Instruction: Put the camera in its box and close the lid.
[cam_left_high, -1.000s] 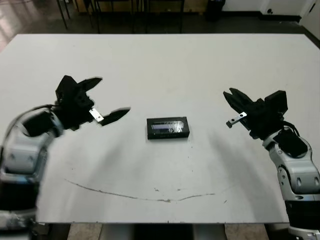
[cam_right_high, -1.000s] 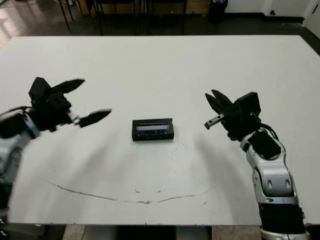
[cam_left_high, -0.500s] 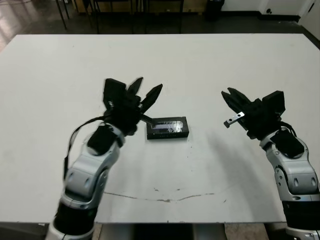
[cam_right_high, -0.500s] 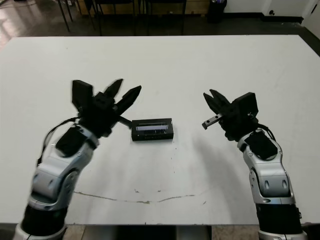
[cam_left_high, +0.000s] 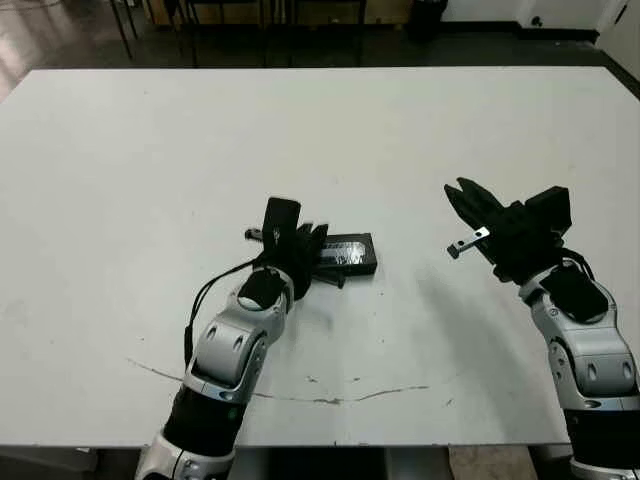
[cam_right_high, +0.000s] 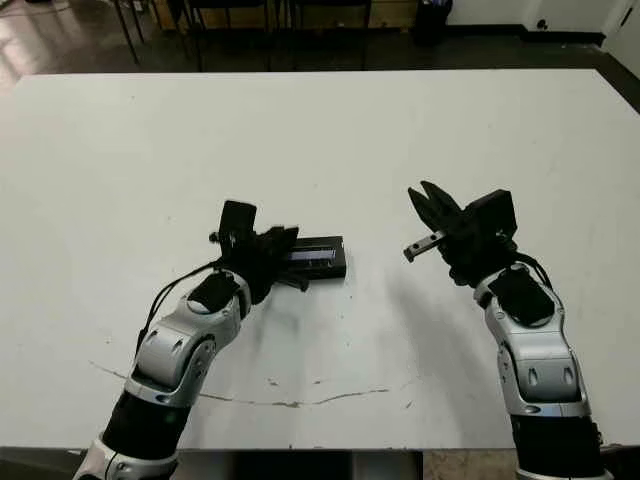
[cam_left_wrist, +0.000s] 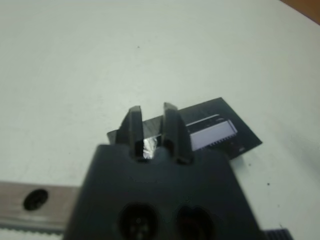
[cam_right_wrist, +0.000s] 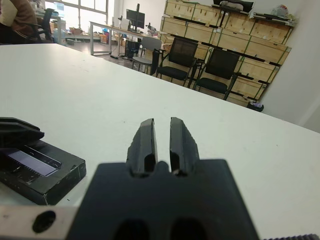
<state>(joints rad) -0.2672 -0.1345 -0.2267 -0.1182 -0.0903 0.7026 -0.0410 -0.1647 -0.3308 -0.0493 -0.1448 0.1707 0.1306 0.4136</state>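
Observation:
The box (cam_left_high: 352, 268) lies at the table's middle with the lid (cam_left_high: 350, 250) flat on top, its glossy strip facing up. The camera is hidden. My left gripper (cam_left_high: 325, 264) is at the box's left end, shut, with its fingertips (cam_left_wrist: 170, 112) over the left end of the lid (cam_left_wrist: 215, 132); I cannot tell whether they touch it. My right gripper (cam_left_high: 458, 190) hovers to the right of the box, well apart from it, shut and holding nothing. The right wrist view shows the box (cam_right_wrist: 47, 177) to the left of the right gripper's fingers (cam_right_wrist: 145, 135).
A thin dark scratch line (cam_left_high: 330, 398) runs across the white table (cam_left_high: 320, 130) near its front edge. Chairs (cam_right_wrist: 180, 57) and stacked crates (cam_right_wrist: 240, 40) stand beyond the table's far side.
My left arm swung in from the left to the box's left end, and its wide-open fingers came together. The right arm and the box stayed nearly still.

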